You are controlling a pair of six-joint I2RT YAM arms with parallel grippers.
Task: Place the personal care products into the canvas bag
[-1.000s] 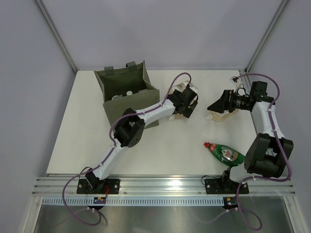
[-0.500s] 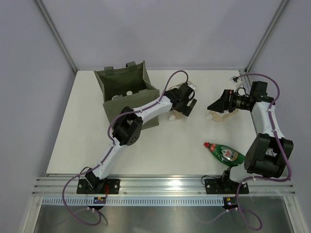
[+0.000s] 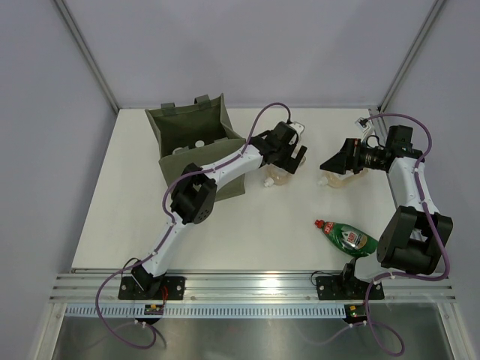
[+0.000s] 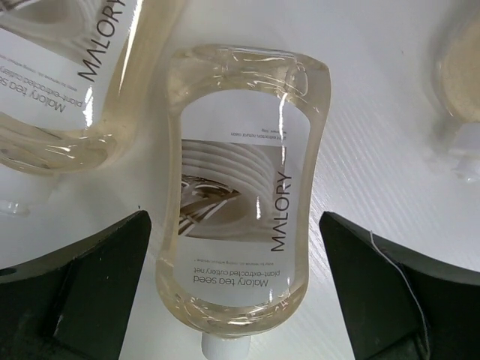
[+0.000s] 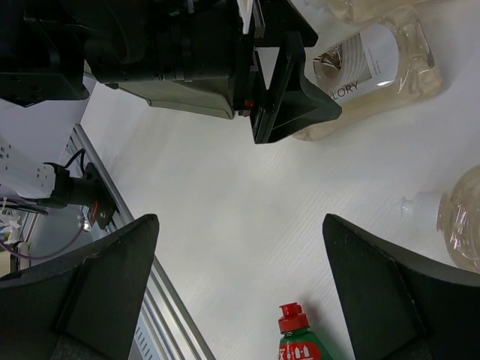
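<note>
My left gripper (image 3: 291,159) is open and hovers over two flat amber bottles (image 3: 277,177) just right of the olive canvas bag (image 3: 187,124). In the left wrist view one amber bottle (image 4: 240,195) lies flat between the open fingers (image 4: 75,292), white cap toward me; a second (image 4: 67,75) lies upper left and a third (image 4: 461,75) at the right edge. My right gripper (image 3: 330,166) is open and empty over another amber bottle (image 3: 335,182). The green red-capped bottle (image 3: 348,238) lies near the right arm's base, and it also shows in the right wrist view (image 5: 292,330).
The bag stands open at the back left with white items (image 3: 199,142) inside. The right wrist view shows the left gripper (image 5: 285,90) over an amber bottle (image 5: 375,67), and the table's front rail (image 5: 112,217).
The left gripper has shifted a little toward the far side of the table, uncovering more of the amber bottles below it. The right arm has not moved.
</note>
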